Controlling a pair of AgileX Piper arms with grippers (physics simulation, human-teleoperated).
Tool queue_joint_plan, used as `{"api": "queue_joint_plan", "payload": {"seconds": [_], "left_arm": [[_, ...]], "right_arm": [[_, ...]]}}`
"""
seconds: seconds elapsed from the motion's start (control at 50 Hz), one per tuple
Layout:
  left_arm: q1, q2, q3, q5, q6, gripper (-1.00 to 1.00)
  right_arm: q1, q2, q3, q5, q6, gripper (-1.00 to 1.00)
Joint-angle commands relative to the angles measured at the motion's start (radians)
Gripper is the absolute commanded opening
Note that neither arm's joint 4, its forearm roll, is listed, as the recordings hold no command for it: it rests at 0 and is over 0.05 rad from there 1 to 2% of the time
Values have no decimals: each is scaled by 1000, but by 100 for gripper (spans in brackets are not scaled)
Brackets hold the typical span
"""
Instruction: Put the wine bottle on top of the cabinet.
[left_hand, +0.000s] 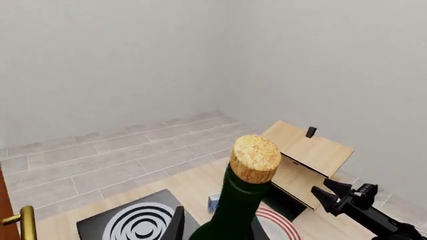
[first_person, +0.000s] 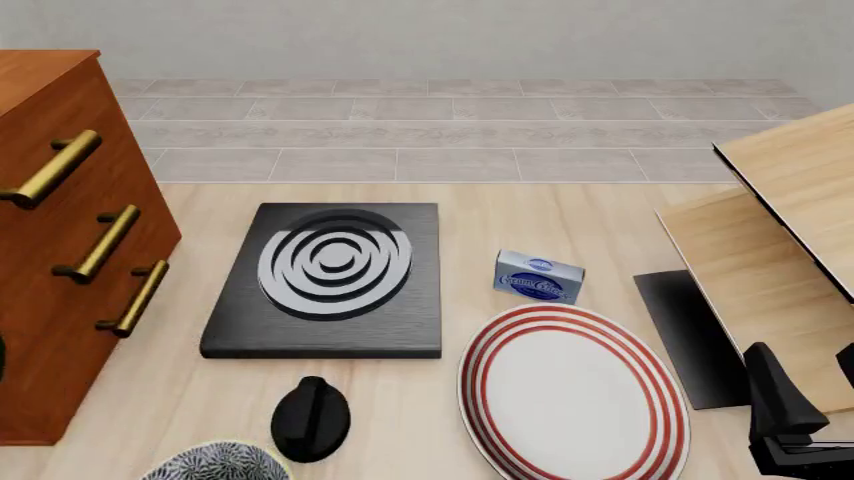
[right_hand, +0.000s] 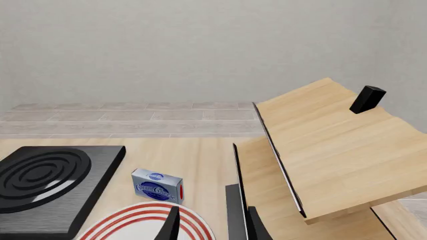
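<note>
Dark glass wine bottle (left_hand: 240, 200) upright in left tool (left_hand: 200, 227), clamped low on body, cork up, lifted clear for placing. Cabinet (first_person: 60, 250) at table left; top bare. Right tool (first_person: 801, 415) parked, fingers apart.

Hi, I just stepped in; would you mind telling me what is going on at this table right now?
The left wrist view looks straight along the wine bottle, its cork close before the camera, so the left arm seems to be carrying it, its claw's dark fingertips showing on either side. The bottle is absent from the front view, and the cabinet at the table's left carries no bottle on the part of its top that shows. The right claw hangs open and empty to the right of the striped plate.
</note>
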Motion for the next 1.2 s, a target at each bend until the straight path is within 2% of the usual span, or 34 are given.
{"api": "queue_joint_plan", "payload": {"seconds": [0.02, 0.36, 0.68, 0.86, 0.88, 0.94, 1.1, 1.2], "left_arm": [[42, 6, -51, 8, 37, -100], [96, 89, -151, -2, 71, -100], [227, 175, -214, 19, 132, -100], [289, 238, -295, 38, 145, -100], [310, 243, -309, 39, 169, -100], [328, 265, -345, 49, 180, -100], [378, 326, -424, 82, 173, -100], [402, 356, -457, 92, 198, -100]], "right_arm": [[0, 0, 0, 0, 0, 100], [0, 0, 0, 0, 0, 100], [0, 0, 0, 0, 0, 100], [0, 0, 0, 0, 0, 100], [0, 0, 0, 0, 0, 100], [0, 0, 0, 0, 0, 100], [0, 0, 0, 0, 0, 100], [0, 0, 0, 0, 0, 100]]}}
